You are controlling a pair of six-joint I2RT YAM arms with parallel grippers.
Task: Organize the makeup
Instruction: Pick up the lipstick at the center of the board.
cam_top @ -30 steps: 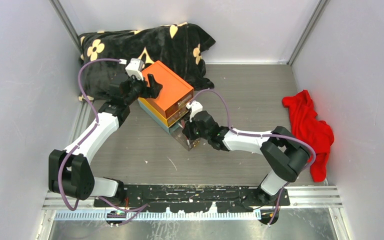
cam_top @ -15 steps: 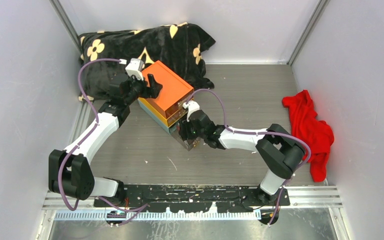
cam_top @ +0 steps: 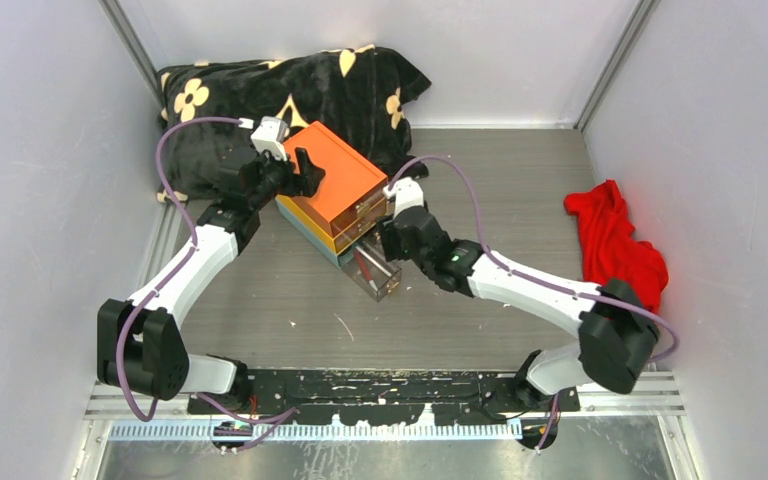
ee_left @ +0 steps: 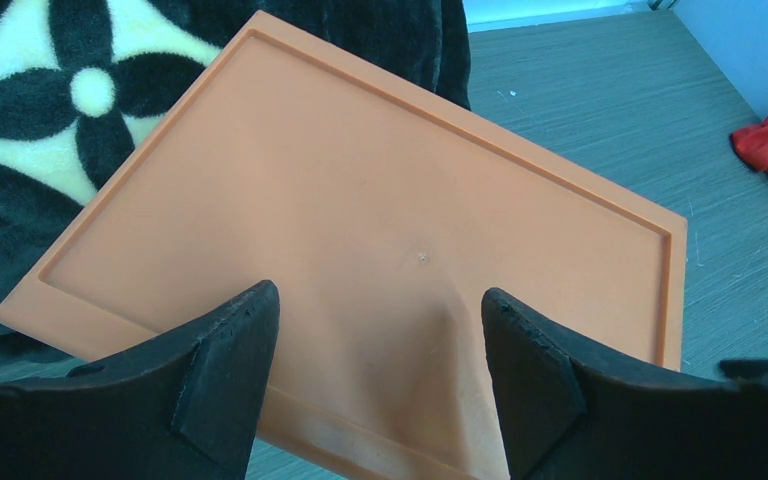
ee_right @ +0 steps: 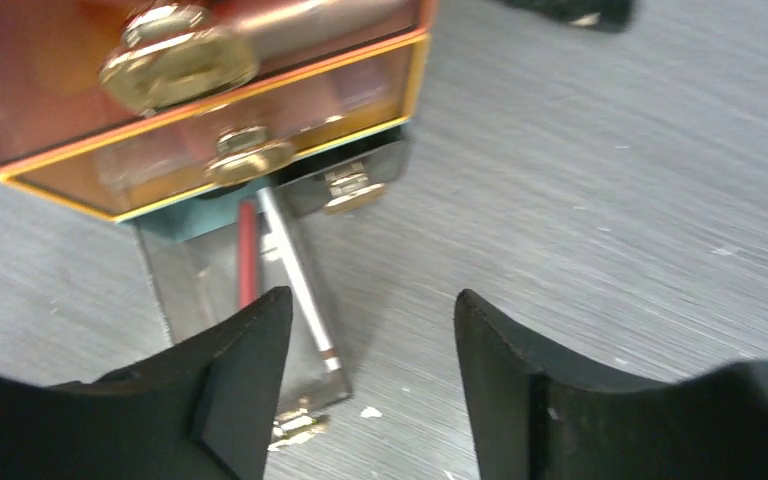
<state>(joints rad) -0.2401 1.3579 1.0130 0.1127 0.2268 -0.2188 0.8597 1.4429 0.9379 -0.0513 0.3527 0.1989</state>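
Right tool (ee_right: 368,310) gapes wide, holding nothing, just in front of the orange box (cam_top: 335,170), above the tabletop (ee_right: 610,200); left tool (ee_left: 378,300) also spread wide and empty, low over the box's flat lid; can't tell if it presses down or only hovers.

Makeup visible: red pencil (ee_right: 247,255) and pale pencil (ee_right: 295,270), side by side, lying lengthways in the clear bottom drawer (ee_right: 160,285), which is pulled out from the box front; no other makeup pieces visible in these views.

Handling, judged: both pencils look light, stiff and slim, with smooth round barrels, so likely to roll or slip out of a loose pinch; best hold is across mid-barrel, tool fingers set square to the length, not on the tips, which look breakable; drawer walls sit close on both sides, so there is little room for fingers; drawer itself looks like thin light plastic that slides easily; take it by its gold knob (ee_right: 295,428) at the end farthest from the box; box may shift unless the lid is steadied.
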